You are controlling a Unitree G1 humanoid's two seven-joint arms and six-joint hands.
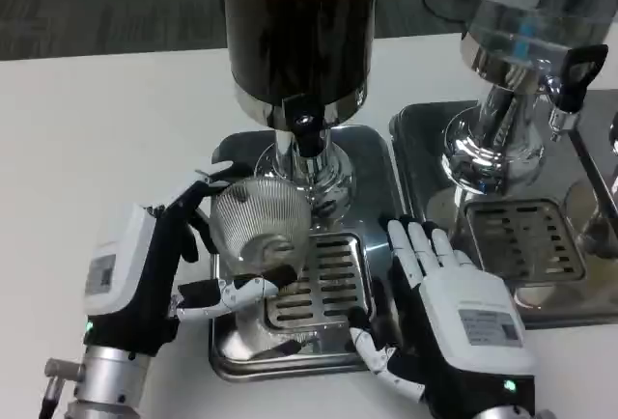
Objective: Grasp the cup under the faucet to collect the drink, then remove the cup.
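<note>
Right hand (454, 318) nearest the camera, low right, fingers spread flat and holding nothing, resting by the right edge of the drip tray (232, 356). Left hand (169, 265) grips the cup (259, 218) from the left, fingers above and below it. The cup is clear, ribbed, and tipped with its mouth away from the camera, lifted over the slotted grate (323, 289), just in front of and a little left of the faucet (307, 129) on the dark drink dispenser (294, 23).

Progress: grasp done. Filling not visibly done; no stream seen, and whether any drink is in the cup is hard to tell through the ribbing. Left: seat the cup under the spout, collect, pull away.

Around: a second dispenser (521, 62) with its own tray (526, 236) at right, well apart. In the way: the dispenser's chrome base (304, 173) close behind the cup, and the right hand beside the tray.
</note>
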